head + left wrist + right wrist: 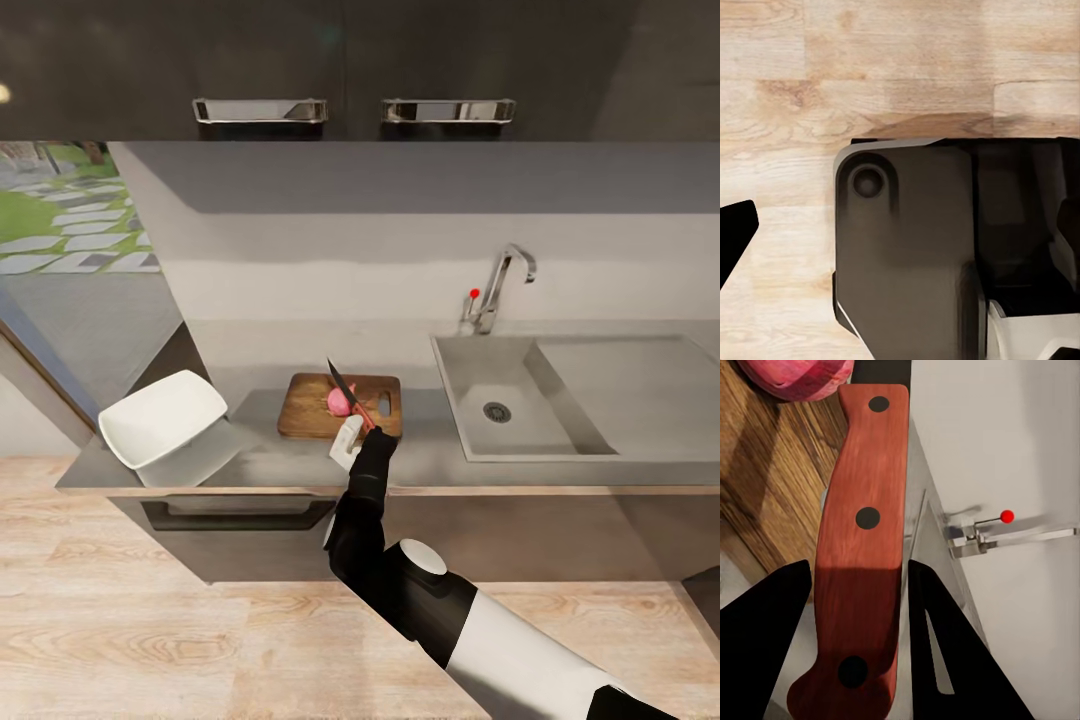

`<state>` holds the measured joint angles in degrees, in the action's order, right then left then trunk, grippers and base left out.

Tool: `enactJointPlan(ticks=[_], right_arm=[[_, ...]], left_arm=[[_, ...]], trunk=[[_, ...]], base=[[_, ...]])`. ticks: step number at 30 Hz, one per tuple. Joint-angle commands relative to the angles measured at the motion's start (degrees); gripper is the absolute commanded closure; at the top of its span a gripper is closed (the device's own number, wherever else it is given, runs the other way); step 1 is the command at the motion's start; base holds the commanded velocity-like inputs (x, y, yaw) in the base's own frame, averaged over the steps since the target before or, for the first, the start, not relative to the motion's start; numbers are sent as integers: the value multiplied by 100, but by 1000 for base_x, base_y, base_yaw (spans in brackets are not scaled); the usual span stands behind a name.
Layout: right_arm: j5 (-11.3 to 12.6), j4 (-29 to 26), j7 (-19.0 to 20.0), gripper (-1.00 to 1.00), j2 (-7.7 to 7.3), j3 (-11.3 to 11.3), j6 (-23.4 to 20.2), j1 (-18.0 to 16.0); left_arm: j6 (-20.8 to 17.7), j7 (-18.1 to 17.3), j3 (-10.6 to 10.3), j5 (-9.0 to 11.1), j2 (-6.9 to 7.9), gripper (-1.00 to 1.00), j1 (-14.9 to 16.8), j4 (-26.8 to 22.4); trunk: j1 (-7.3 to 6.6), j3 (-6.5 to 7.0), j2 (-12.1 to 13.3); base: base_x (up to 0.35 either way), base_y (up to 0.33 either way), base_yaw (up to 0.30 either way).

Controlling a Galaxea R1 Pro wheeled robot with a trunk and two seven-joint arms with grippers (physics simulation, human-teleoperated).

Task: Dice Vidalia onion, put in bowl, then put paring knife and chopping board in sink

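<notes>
My right gripper pinches the paring knife, the Vidalia onion beyond its jaws on the chopping board; left gripper's jaws: cannot tell.

1. A pale wooden plank floor is seen beneath the camera.
2. A dark grey part of the robot's body is seen above the floor.
3. A black finger tip is seen at the edge.

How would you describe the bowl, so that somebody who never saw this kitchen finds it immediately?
Start from the sink in the grey countertop and go left, past the chopping board. At the countertop's left end sits the bowl: glossy white, square with rounded corners, tilted, the only white dish there.
</notes>
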<state>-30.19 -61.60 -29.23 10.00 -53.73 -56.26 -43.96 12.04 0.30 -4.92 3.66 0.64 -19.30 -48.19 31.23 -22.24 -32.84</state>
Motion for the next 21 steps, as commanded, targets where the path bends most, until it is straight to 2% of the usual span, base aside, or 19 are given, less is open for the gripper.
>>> enactJointPlan(ticks=[1,9,12,21], right_arm=[[30,2,-39,100,0,-15,-26,-8],[35,12,-34,100,0,-15,-26,-8],[39,297,-22,100,0,-24,-26,-8],[39,297,-22,100,0,-22,-26,-8]], left_arm=[[9,2,-18,39,6,-100,1,-6],[9,1,-18,39,6,-100,-2,-13],[9,1,-18,39,6,-100,1,-15],[9,0,-18,39,6,-100,1,-10]], trunk=[[2,-8,-7],[2,-10,-7],[2,-10,-7],[2,-10,-7]], base=[[0,0,0],[53,10,0],[54,10,0],[0,0,0]])
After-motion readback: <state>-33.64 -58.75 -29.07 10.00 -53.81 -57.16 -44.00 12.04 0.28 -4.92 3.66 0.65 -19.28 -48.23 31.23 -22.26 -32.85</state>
